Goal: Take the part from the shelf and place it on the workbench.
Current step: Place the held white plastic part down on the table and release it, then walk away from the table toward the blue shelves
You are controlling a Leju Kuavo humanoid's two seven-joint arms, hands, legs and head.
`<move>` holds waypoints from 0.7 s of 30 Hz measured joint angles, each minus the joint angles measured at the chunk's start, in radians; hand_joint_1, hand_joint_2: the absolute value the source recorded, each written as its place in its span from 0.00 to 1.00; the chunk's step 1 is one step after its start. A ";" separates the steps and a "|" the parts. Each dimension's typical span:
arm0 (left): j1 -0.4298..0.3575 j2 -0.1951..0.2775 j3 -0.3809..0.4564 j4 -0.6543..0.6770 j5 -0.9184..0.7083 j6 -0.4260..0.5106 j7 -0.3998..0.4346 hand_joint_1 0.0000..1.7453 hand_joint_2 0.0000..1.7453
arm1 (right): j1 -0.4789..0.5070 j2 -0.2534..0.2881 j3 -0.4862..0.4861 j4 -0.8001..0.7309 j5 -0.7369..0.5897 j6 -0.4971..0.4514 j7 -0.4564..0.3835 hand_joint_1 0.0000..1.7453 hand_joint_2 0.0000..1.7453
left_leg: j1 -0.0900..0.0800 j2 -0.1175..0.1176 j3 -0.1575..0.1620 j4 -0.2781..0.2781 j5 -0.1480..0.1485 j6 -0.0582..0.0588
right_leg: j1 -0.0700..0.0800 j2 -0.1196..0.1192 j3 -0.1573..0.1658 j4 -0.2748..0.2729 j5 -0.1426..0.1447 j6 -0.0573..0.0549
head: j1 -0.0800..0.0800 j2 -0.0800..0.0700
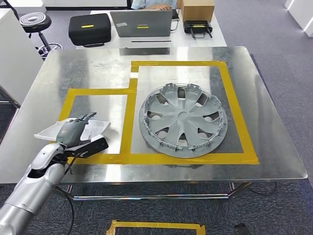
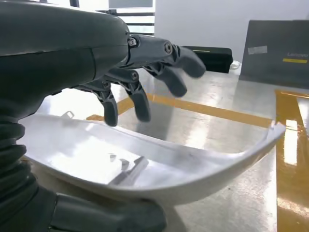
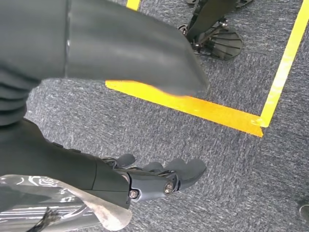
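The part (image 1: 99,127) is a thin white curved panel over the left yellow-taped rectangle (image 1: 127,120) of the steel workbench (image 1: 265,122). My left hand (image 1: 73,131) is open around the middle of its long side. In the left wrist view the thumb (image 2: 109,217) lies under the part (image 2: 164,164) and the fingers (image 2: 142,101) arch over it, the shorter ones reaching down to its far rim. The part's right end curves up, clear of the bench top. My right hand (image 3: 146,181) hangs over grey carpet, fingers stretched out, holding nothing.
A grey wheel cover (image 1: 182,120) lies in the larger taped area to the right. Behind the bench stand a black case (image 1: 89,28), a laptop (image 1: 142,23), a cardboard box (image 1: 195,10) and a stool (image 1: 35,20). A person (image 1: 153,4) sits at the far side.
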State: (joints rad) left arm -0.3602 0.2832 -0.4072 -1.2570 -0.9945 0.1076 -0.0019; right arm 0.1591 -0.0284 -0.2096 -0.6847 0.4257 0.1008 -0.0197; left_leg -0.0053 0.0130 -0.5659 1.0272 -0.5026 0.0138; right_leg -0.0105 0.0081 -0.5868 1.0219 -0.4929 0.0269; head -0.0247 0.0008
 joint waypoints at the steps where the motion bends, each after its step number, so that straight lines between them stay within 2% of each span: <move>1: 0.001 0.000 0.000 -0.003 0.000 0.001 0.000 0.00 0.00 | 0.000 0.001 -0.002 0.000 0.002 -0.001 -0.002 0.00 1.00 | 0.000 0.000 0.000 0.000 0.000 0.000 | 0.000 0.000 0.000 0.000 0.000 0.000 | 0.000 0.000; 14: 0.004 -0.007 0.000 -0.057 0.001 0.020 -0.005 0.00 0.00 | 0.002 0.022 -0.025 0.000 0.026 0.003 -0.002 0.00 1.00 | 0.000 0.000 0.000 0.000 0.000 0.000 | 0.000 0.000 0.000 0.000 0.000 0.000 | 0.000 0.000; 18: 0.026 -0.010 0.001 -0.112 0.042 0.076 -0.035 0.00 0.00 | 0.015 0.032 -0.039 -0.010 0.031 0.007 0.005 0.00 1.00 | 0.000 0.000 0.000 0.000 0.000 0.000 | 0.000 0.000 0.000 0.000 0.000 0.000 | 0.000 0.000; 21: 0.077 -0.023 0.010 -0.217 0.107 0.151 -0.071 0.00 0.00 | 0.040 0.048 -0.059 -0.030 0.034 0.007 0.008 0.00 1.00 | -0.002 0.000 -0.001 0.004 -0.003 0.004 | -0.002 0.000 0.000 -0.001 0.000 0.002 | 0.000 0.000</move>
State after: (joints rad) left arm -0.2834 0.2600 -0.3976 -1.4743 -0.8880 0.2584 -0.0727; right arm 0.1988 0.0192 -0.2689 -0.7144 0.4598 0.1075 -0.0117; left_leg -0.0074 0.0132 -0.5667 1.0307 -0.5057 0.0175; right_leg -0.0125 0.0083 -0.5866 1.0205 -0.4931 0.0285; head -0.0249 0.0008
